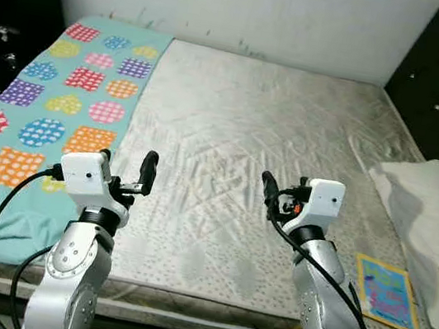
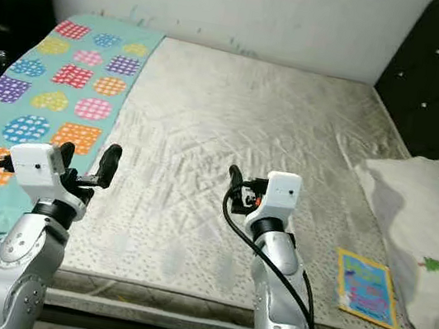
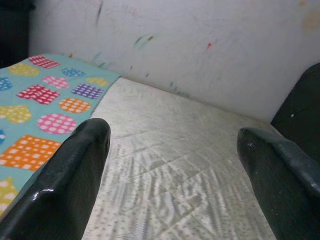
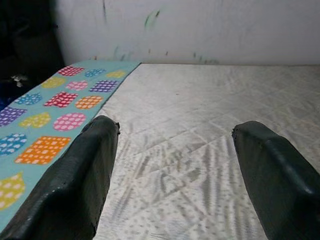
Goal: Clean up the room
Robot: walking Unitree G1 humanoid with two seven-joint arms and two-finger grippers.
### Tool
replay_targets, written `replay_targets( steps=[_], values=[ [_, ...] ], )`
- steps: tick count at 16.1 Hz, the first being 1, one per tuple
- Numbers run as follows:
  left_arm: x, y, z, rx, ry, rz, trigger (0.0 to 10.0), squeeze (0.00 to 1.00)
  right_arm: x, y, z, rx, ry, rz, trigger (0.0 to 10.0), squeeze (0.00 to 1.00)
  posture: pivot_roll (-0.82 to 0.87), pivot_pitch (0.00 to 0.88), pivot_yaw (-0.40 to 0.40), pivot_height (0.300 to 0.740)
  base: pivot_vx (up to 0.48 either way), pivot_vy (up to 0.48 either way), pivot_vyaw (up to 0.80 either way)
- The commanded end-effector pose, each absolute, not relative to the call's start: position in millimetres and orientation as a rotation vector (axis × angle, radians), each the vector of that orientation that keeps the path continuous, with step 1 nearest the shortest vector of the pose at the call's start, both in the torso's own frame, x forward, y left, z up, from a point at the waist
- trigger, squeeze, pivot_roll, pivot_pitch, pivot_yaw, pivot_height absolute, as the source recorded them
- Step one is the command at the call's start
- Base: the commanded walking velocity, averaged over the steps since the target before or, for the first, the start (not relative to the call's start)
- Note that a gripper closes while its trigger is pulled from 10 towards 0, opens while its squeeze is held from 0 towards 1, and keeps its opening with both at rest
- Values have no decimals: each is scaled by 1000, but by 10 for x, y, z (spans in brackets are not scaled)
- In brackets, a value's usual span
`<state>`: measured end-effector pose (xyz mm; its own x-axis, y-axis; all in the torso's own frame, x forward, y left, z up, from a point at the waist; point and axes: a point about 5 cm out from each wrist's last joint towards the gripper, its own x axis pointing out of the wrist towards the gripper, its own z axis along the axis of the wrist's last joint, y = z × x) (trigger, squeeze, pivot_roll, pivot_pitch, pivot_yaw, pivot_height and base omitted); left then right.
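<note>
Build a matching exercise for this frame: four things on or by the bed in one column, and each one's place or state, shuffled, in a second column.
1. patterned blanket
2. pillow
3. picture book
4. left gripper

A. flat on the mattress near its front edge, beside the pillow
B. raised over the mattress, holding nothing
C. spread along the bed's left side
D. at the bed's right edge

Pairs: 1-C, 2-D, 3-A, 4-B

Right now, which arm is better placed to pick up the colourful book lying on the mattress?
Right, probably. The book lies near the mattress front edge beside the pillow, on the right end effector's side. The left end effector hovers by the patterned blanket, farther away. Both are open and empty.
</note>
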<state>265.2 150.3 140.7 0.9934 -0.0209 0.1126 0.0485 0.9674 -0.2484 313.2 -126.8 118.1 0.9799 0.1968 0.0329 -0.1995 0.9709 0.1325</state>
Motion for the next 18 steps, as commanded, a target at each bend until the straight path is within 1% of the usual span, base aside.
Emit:
replay_targets(
  steps=[1,11,13,17,18],
  values=[
    [2665,1480,1414,-260,-109,-52,10000,0,3144,-1290,1185,139,-20,193,10000,0,28,29,-60,740,0,431,0],
    [2679,1479,1419,-258,-113,-53,10000,0,3166,-1289,1184,132,-20,193,10000,0,28,25,-60,740,0,432,0],
    [2683,1479,1420,-258,-113,-53,10000,0,3168,-1283,1185,125,-21,197,10000,0,28,25,-60,740,0,435,519],
    [2684,1479,1420,-258,-112,-52,10000,0,3171,-1279,1183,125,-19,196,10000,0,27,25,-59,740,0,446,744],
    [2684,1478,1420,-258,-112,-52,10000,0,3172,-1280,1182,125,-18,195,10000,0,27,25,-59,740,0,442,0]
  ],
)
